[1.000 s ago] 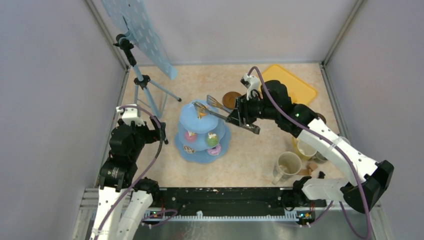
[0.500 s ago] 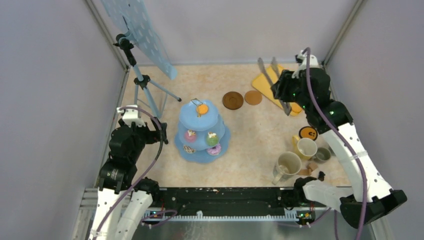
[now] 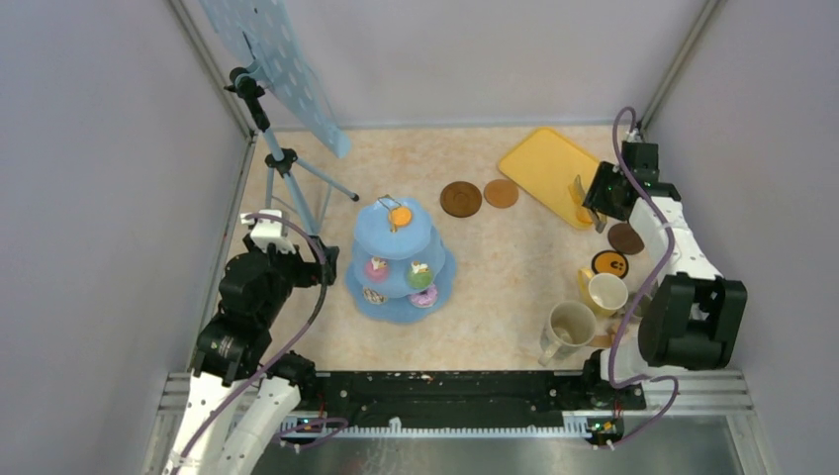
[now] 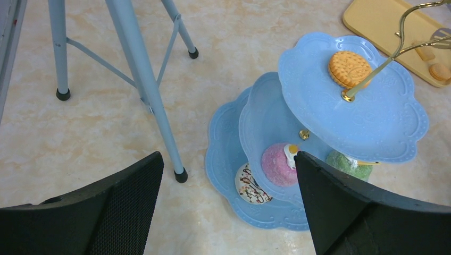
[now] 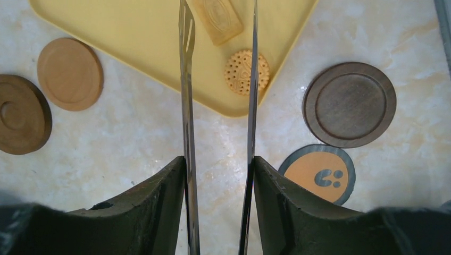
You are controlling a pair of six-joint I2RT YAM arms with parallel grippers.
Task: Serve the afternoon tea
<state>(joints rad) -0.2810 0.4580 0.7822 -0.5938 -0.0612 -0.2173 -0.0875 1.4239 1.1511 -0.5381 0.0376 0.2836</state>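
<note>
Your right gripper (image 5: 218, 164) sits at the upper right of the overhead frame. It is clamped on the metal tongs (image 5: 185, 79), whose two blades stand apart and reach up over the yellow tray (image 5: 122, 26). A round biscuit (image 5: 246, 71) lies between the blades on the tray, with an oblong biscuit (image 5: 218, 18) just above it near the top edge. Neither is gripped yet.

Your left gripper (image 4: 226, 170) hangs wide and empty just left of the blue tiered stand (image 4: 415, 114) in the middle of the overhead view.

The stand is partly stocked. One orange biscuit (image 4: 348, 69) lies on the top tier, and a pink cupcake (image 4: 280, 164) and a green cupcake (image 4: 348, 162) sit lower down. A sprinkled donut (image 4: 251, 185) is on the bottom plate.

The drinks side looks untouched. The big beige mug (image 3: 572, 325) and the yellow mug (image 3: 605, 293) stand on the bare table at the lower right. The right arm hides any smaller mugs.

None of the four coasters carries a mug:
- the spiral coaster (image 5: 18, 114) and the light coaster (image 5: 69, 73), left of the tray
- the dark coaster (image 5: 349, 104) and the orange-faced coaster (image 5: 317, 175), below the tray

By my reading you are about midway, with two biscuits to lift across and then every mug to set on a coaster.
</note>
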